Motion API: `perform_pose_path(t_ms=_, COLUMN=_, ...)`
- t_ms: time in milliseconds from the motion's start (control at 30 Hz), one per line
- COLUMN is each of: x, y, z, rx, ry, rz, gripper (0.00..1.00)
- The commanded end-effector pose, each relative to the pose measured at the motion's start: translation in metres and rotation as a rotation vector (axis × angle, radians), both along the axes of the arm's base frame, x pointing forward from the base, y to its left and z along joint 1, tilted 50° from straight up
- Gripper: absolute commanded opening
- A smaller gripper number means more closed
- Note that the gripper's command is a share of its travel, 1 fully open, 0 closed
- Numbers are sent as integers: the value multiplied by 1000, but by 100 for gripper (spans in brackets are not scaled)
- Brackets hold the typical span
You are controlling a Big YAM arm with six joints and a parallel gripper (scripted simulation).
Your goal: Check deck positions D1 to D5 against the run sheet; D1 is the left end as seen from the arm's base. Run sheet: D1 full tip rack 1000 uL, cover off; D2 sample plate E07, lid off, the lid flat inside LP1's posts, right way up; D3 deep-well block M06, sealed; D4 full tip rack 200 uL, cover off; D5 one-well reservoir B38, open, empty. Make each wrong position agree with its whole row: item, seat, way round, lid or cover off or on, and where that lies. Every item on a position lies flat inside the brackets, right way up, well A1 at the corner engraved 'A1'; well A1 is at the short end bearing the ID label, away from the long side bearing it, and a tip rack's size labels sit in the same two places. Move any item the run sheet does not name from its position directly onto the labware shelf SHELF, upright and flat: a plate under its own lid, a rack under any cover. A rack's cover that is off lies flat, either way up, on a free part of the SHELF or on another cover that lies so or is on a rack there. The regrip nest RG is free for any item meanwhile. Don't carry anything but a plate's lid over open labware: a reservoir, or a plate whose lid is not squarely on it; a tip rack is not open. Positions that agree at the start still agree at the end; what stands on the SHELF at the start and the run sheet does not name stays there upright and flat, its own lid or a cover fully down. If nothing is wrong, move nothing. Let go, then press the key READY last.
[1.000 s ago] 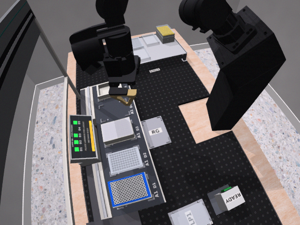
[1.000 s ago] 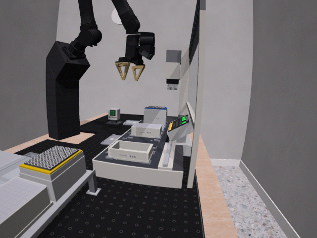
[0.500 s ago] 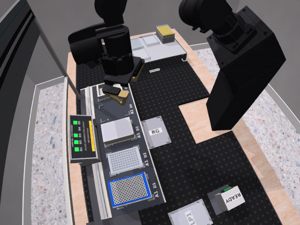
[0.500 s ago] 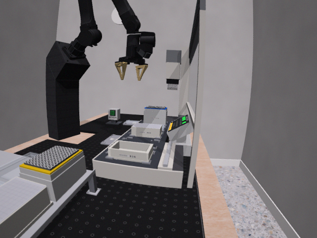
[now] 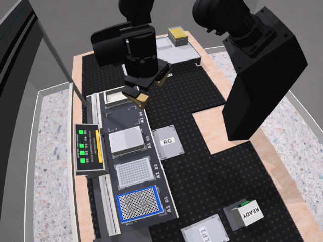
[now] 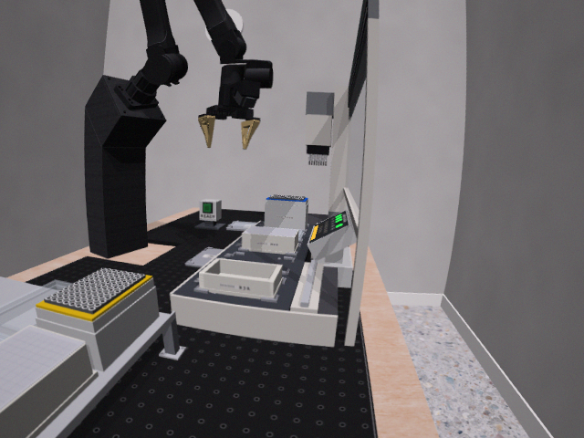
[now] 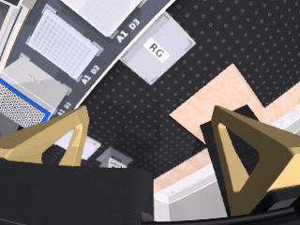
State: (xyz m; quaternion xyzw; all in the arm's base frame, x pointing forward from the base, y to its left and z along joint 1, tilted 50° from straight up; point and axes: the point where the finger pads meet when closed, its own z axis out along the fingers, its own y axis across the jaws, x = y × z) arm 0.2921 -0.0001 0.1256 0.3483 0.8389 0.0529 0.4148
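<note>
My gripper (image 5: pixel 151 89) (image 6: pixel 227 134) (image 7: pixel 150 112) is open and empty. It hangs high above the deck's D4–D5 end, beside the black mat. D1 holds a blue-rimmed tip rack (image 5: pixel 137 203) (image 6: pixel 286 212) (image 7: pixel 19 103), uncovered. D2 holds a clear well plate (image 5: pixel 133 172) (image 7: pixel 62 40). D3 holds a sealed block (image 5: pixel 126 140) (image 6: pixel 270 239). D4 (image 5: pixel 122 115) is bare inside its brackets. D5 holds an open white reservoir (image 5: pixel 114 97) (image 6: pixel 240 277), partly hidden by my fingers in the top view. A yellow-rimmed uncovered tip rack (image 6: pixel 96 294) stands on the shelf.
The shelf (image 5: pixel 182 53) (image 6: pixel 170 339) at the back also carries a yellow-topped rack (image 5: pixel 177 35) and flat plates (image 5: pixel 163 43) (image 6: pixel 28 358). The RG nest (image 5: pixel 168 141) (image 7: pixel 157 51) lies beside D3. LP1 (image 5: pixel 206 230) and the READY key (image 5: pixel 249 213) (image 6: pixel 210 209) are near D1. The arm's base tower (image 5: pixel 260 78) stands on the right.
</note>
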Motion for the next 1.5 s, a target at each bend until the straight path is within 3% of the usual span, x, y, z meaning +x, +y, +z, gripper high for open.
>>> perform_pose_path(t_ms=0, x=-7, y=2, z=1, rx=82, ry=-61, rz=-61, gripper=100)
perform_pose_path(t_ms=200, x=-30, y=-2, z=-25, rx=166, ry=-65, rz=-139, gripper=100)
perform_pose_path(t_ms=333, x=-35, y=-3, z=-31, rx=195, ry=-73, rz=-165, gripper=100)
perform_pose_path(t_ms=433, x=-27, y=-1, z=-14, rx=250, ry=-114, rz=-200, gripper=100)
perform_pose_path(t_ms=533, x=-31, y=-2, z=-24, rx=285, ry=-100, rz=-242, gripper=100)
perform_pose_path(t_ms=767, x=-31, y=-2, z=-24, rx=389, ry=-127, rz=-332, gripper=100)
perform_pose_path(t_ms=1100, x=-31, y=-2, z=-24, rx=478, ry=-150, rz=-410, gripper=100)
perform_pose_path(t_ms=1233, x=-32, y=-27, z=-16, rx=545, ry=-185, rz=-476, gripper=100)
perform_pose_path(t_ms=1333, x=-30, y=-42, z=-3, rx=555, ry=-204, rz=-479, gripper=100)
perform_pose_path(t_ms=1467, x=-31, y=-52, z=-1, rx=552, ry=-204, rz=-479, gripper=100)
